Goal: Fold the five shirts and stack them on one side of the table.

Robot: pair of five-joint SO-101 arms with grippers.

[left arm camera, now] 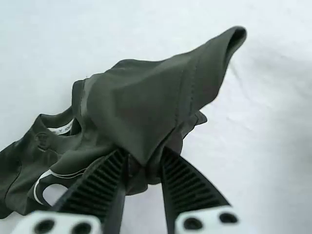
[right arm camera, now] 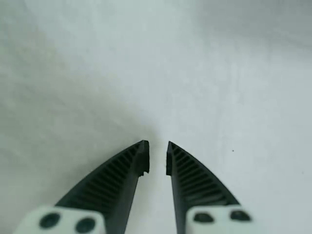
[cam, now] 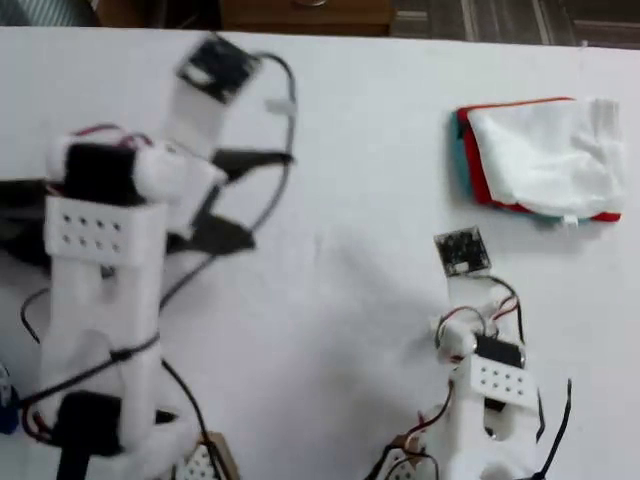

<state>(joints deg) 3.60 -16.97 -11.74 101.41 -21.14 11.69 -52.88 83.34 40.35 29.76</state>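
My left gripper is shut on a bunched fold of a black shirt, which it holds lifted above the white table. In the high view the black shirt hangs under the left arm at the table's left side, with more of it trailing off to the left. A stack of folded shirts lies at the far right, white on top of red and teal. My right gripper is shut, only a slit between its tips and nothing in it, low over bare table.
The right arm stands near the front right edge, in front of the stack. Cables loop from the left arm across the table. Bare white table lies between the two arms.
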